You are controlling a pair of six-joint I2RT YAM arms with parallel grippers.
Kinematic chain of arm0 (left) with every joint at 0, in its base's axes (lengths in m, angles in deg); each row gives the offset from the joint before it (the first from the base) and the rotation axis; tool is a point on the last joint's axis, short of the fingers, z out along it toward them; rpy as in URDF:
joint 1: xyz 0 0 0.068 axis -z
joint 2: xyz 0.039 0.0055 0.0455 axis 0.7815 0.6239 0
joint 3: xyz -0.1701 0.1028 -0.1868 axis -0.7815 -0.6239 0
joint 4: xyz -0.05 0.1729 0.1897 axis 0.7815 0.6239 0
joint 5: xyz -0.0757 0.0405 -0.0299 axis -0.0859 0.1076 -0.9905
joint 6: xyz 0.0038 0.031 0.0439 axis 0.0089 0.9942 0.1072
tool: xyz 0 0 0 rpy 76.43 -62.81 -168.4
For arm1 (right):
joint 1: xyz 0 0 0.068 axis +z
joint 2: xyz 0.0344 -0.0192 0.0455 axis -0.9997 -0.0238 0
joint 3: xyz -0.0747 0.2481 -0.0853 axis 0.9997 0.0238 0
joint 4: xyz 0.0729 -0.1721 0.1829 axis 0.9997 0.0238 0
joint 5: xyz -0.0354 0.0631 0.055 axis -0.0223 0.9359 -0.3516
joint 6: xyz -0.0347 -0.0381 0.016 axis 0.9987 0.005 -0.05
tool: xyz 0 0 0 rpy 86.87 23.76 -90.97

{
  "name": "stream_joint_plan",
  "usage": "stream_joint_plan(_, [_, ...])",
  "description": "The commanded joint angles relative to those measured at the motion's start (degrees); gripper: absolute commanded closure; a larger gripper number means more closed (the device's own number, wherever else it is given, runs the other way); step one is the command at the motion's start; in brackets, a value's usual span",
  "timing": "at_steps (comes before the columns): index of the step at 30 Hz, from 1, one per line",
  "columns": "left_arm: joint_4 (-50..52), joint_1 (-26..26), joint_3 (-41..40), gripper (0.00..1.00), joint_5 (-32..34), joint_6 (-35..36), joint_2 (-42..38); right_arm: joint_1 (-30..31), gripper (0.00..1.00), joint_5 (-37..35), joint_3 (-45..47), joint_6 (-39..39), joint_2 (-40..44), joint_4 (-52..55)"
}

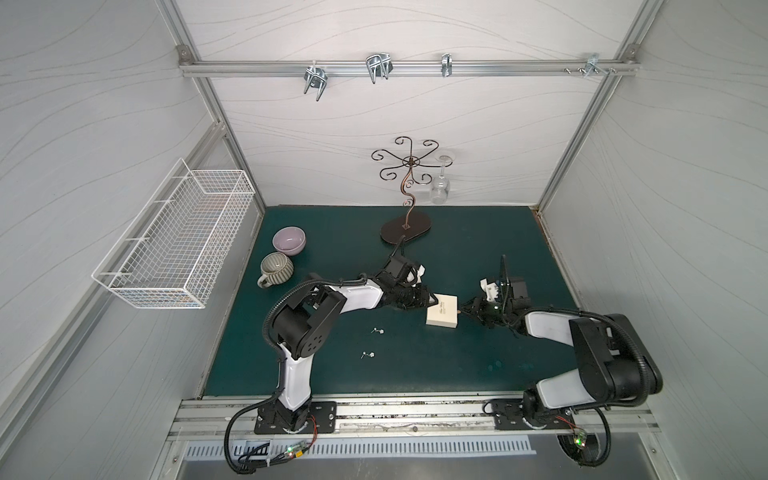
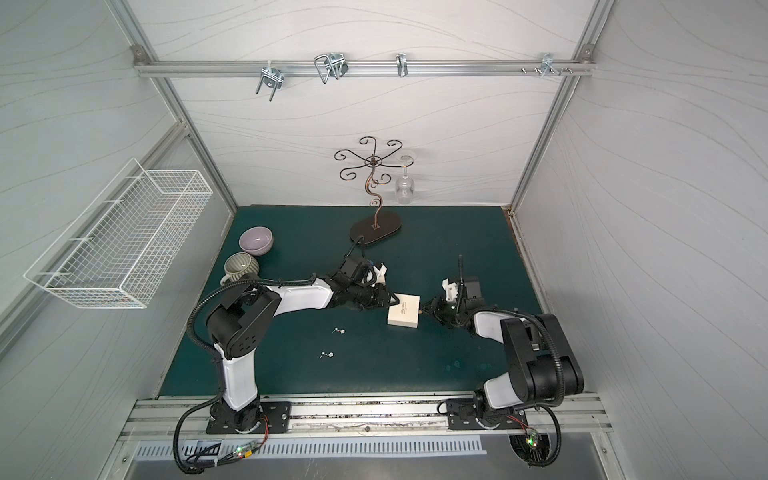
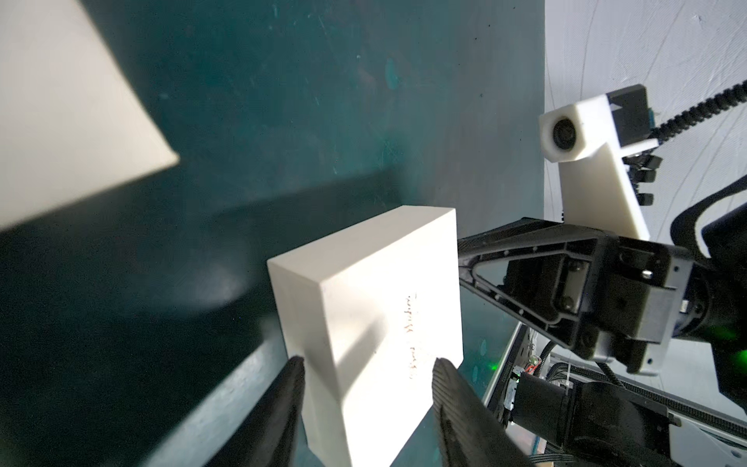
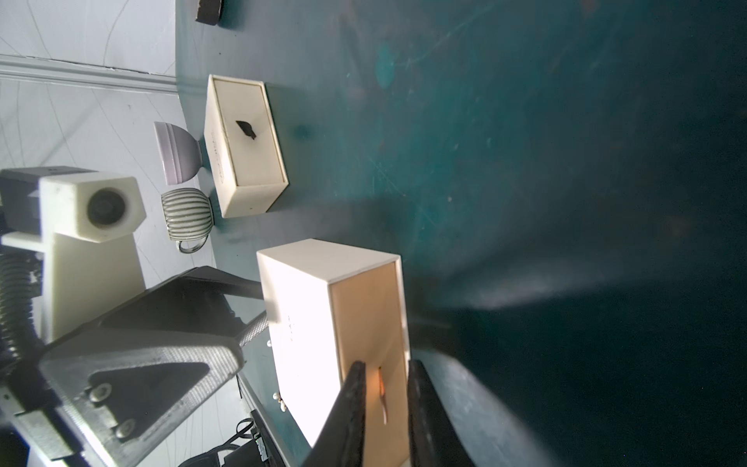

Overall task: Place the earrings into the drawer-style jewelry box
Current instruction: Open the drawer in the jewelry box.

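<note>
The cream drawer-style jewelry box (image 1: 442, 311) lies mid-mat in both top views. My left gripper (image 1: 430, 300) is open at its left end; in the left wrist view the fingers (image 3: 291, 388) stand apart around the box (image 3: 364, 299). At the opposite end, my right gripper (image 4: 384, 376) stands slightly open around the tan pull tab (image 4: 382, 398) on the drawer front, with a gap on each side. Two pairs of tiny silvery earrings (image 1: 378, 331) (image 1: 368, 354) lie on the mat in front of the left arm. The beads of one pair (image 4: 280, 401) show past the box edge.
A second cream box (image 4: 244, 149) with a black tab stands farther back, hidden by the left arm in the top views. A lilac bowl (image 1: 289, 240) and striped mug (image 1: 276, 268) sit back left. A scrolled metal stand (image 1: 405, 227) with a hanging glass (image 1: 440, 189) stands at the back.
</note>
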Motion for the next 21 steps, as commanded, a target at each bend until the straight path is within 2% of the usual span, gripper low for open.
stream_joint_plan(1, [-1.4,0.4,2.2,0.46,-0.8,-0.4,1.3,0.3,0.80,1.6,0.4,-1.1,-0.7,-2.1])
stream_joint_plan(14, [-2.3,0.4,0.7,0.47,-0.5,-1.6,0.3,2.1,0.92,4.7,0.9,-5.9,-5.3,-9.6])
stream_joint_plan(18, [-3.3,0.3,-1.3,0.48,0.2,-2.6,-1.2,3.8,0.99,3.8,-0.3,-5.7,-6.0,-8.8])
stream_joint_plan(21, [-3.2,0.3,-3.2,0.48,1.6,-2.8,-2.8,5.2,1.00,2.9,-1.6,-5.0,-6.8,-7.7])
